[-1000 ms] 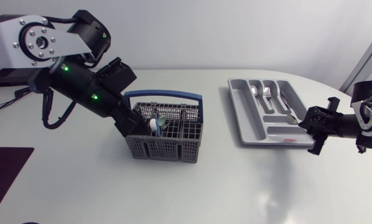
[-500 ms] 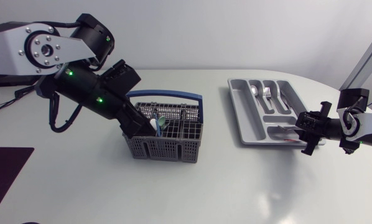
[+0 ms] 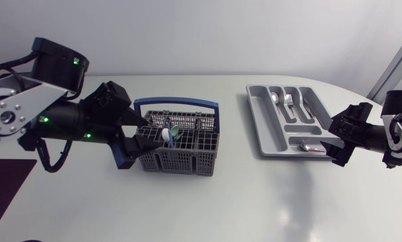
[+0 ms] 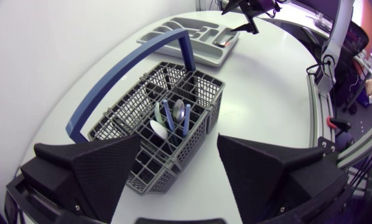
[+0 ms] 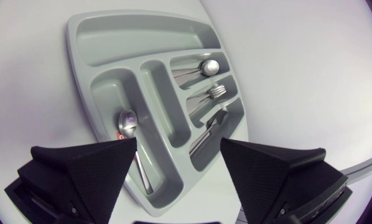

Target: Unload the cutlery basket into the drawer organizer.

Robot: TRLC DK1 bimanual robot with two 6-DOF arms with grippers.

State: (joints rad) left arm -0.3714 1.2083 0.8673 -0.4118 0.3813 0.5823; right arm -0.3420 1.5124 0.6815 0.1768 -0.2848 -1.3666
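Black left pincer (image 4: 178, 142) — spread wide beside basket (image 3: 177, 161).

1. Left arm (image 3: 66, 117): comes in from the left edge. Silver-grey link with black joint, then a black forearm lying almost level and pointing toward the table's middle. Green lights (image 3: 45, 119) glow on it.
2. Left gripper (image 4: 178, 142): tilted downward, wedge fingers spread wide.
3. Right arm (image 3: 396, 128): comes in at the right edge, short reach, black wrist pointing inward.
4. Right gripper (image 5: 178, 142): facing down, fingers wide apart.
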